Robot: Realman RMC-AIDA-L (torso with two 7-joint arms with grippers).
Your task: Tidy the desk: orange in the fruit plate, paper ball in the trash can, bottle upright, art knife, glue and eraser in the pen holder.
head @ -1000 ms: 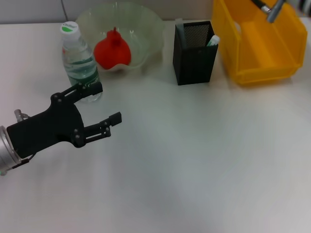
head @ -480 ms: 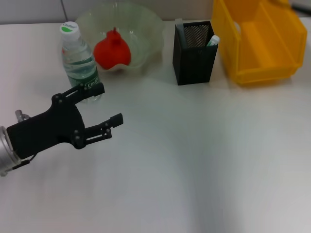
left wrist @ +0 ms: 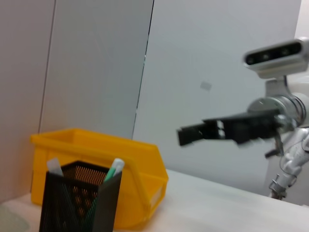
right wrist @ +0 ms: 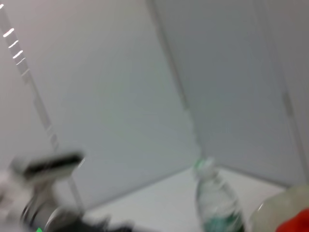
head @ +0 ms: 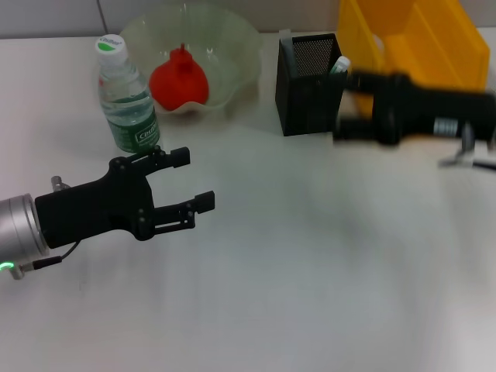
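White bench (head: 310, 271) fills the near part of the head view, bare in front. Over its left side hangs the left gripper (head: 190, 180), black, its two fingers (head: 203, 201) spread apart and grasping nothing, pointing toward the middle of the bench. Just behind it the bottle (head: 126, 97) stands upright with its green-and-white cap on top, apart from the fingers. Farther back, beside the bottle, the fruit plate (head: 236, 46) holds the orange (head: 180, 80), stem tip pointing up. To the right of the plate stands the pen holder (head: 308, 84), with a white-and-green item (head: 339, 65) poking out at its right corner; the left wrist view shows the holder (left wrist: 79, 203) with two such tips rising above its rim. The right gripper (head: 341, 106) reaches in from the right, blurred, at the holder's right side and in front of the trash can (head: 418, 39); its fingers are open. The trash can sits at the far right, just beside the holder. The paper ball and eraser cannot be made out.
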